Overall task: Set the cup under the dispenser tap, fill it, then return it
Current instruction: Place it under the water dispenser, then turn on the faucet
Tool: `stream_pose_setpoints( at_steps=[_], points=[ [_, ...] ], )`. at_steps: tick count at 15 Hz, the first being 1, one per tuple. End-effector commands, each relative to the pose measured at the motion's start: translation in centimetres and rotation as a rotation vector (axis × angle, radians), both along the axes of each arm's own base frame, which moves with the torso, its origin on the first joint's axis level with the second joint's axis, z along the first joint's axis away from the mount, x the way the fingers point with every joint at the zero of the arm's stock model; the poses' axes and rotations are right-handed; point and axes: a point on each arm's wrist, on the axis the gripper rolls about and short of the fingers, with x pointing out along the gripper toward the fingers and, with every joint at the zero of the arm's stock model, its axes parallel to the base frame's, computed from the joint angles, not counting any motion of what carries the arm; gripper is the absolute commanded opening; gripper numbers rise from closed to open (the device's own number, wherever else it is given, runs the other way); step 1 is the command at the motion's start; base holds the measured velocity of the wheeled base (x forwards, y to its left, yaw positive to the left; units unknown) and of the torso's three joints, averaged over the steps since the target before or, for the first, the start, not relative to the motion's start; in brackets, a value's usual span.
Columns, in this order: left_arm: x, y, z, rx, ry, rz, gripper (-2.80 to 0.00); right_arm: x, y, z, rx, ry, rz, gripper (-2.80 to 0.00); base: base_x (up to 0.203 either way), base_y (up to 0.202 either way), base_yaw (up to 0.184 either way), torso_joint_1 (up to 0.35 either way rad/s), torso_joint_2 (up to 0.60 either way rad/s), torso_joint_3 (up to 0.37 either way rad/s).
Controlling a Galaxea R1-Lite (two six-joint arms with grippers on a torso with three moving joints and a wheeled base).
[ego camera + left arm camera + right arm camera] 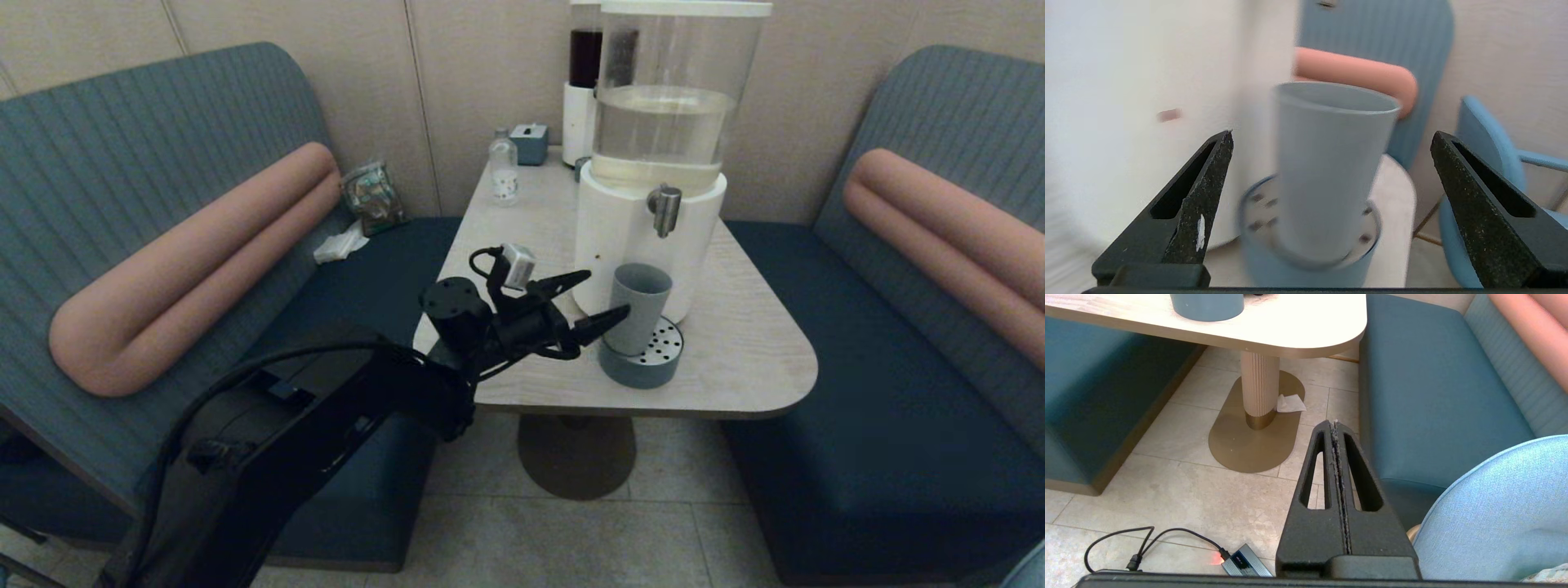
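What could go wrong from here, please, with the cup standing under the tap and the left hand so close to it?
1. The open left hand has fingers on both sides of the cup; a sideways move could knock the tall, narrow cup off the drip tray.
2. The cup looks set slightly off from beneath the dispenser tap, so water might miss or splash.
3. The tray sits near the table edge, so a spill could reach the floor.

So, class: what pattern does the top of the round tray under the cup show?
Round holes dot the drip tray top's steel plate, beneath the cup; it shows best in the head view.
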Motion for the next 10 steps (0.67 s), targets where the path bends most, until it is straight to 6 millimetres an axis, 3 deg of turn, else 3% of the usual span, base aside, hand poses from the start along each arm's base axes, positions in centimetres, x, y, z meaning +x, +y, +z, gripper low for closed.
stream_pose_setpoints(
  at_steps=[1,5,8,9,10],
  points=[
    [-0.7,1.5,1.9,-0.009,-0.017,0.018,0.0,0.0,0.0,0.0,-0.001,-0.001,0.001,-2.8,0.0,0.0,0.0,0.0,0.0,0.0],
    [-2.3,6.1,7.8,-0.059,-0.117,0.102,0.0,0.0,0.0,0.0,0.005,-0.001,-0.004,-2.8,0.0,0.0,0.0,0.0,0.0,0.0],
    [-5.7,10.2,11.9,-0.076,-0.153,0.178,0.0,0.0,0.0,0.0,-0.001,-0.001,0.002,-2.8,0.0,0.0,0.0,0.0,0.0,0.0],
    [-6.9,11.5,12.7,-0.077,-0.154,0.204,-2.8,0.0,0.0,0.0,-0.001,-0.001,0.002,-2.8,0.0,0.0,0.0,0.0,0.0,0.0],
    [-8.6,12.9,14.0,-0.085,-0.167,0.239,-2.8,0.0,0.0,0.0,0.001,-0.001,0.002,-2.8,0.0,0.0,0.0,0.0,0.0,0.0]
  ],
)
